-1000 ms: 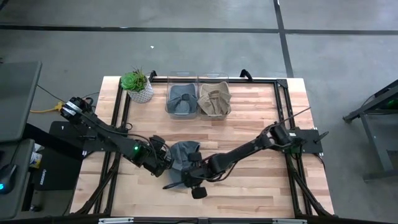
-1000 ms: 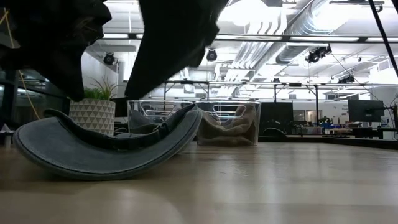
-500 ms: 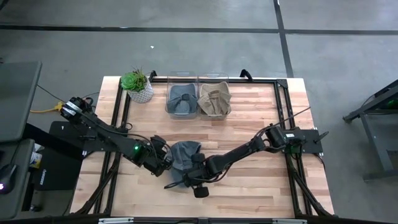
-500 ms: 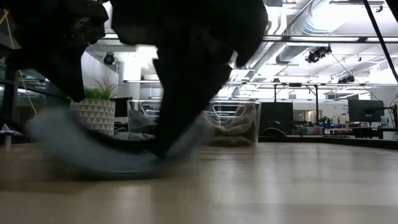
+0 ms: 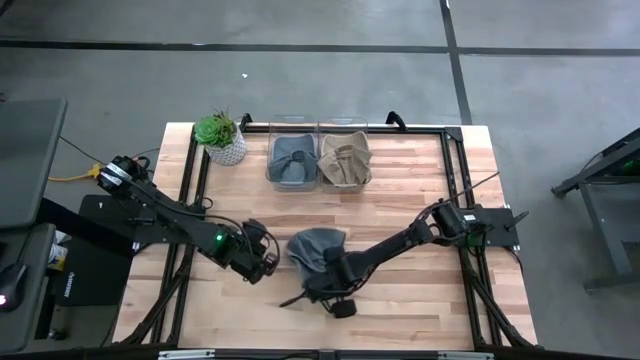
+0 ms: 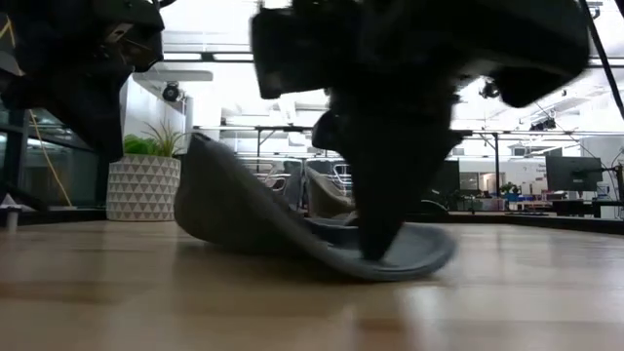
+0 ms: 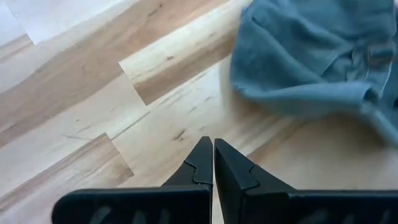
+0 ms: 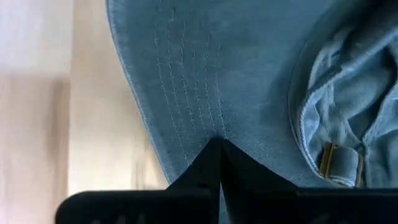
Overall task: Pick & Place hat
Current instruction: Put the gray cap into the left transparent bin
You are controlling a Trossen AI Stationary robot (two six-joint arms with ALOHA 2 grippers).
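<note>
A grey-blue hat (image 5: 316, 245) lies upside down on the wooden table (image 5: 420, 300), its inside and buckle strap (image 8: 339, 163) showing. In the low view its brim (image 6: 414, 261) is flat on the table and its crown (image 6: 219, 200) tips up at the left. My right gripper (image 8: 215, 144) points down, shut, with its tips on the brim. My left gripper (image 7: 213, 143) is shut and hangs just left of the hat (image 7: 311, 56), over bare wood. My right gripper presses its shut fingertips (image 6: 375, 244) down on the underside of the hat's brim (image 8: 205, 106), between the stitched edge and the sweatband. The fingers come from above, pointing down. The brim lies on the table under them and the crown stands tilted up.
Two clear bins stand at the far edge: one (image 5: 292, 160) holds a grey hat, the other (image 5: 345, 160) a tan one. A potted plant (image 5: 222, 138) stands at the far left. Bare wood lies right of the hat and along the near edge.
My right gripper has come down onto the brim and gone toward the table's right edge. The hat has slid right with it, away from my left gripper, and tipped: the brim is now flat on the table and the crown raised.
</note>
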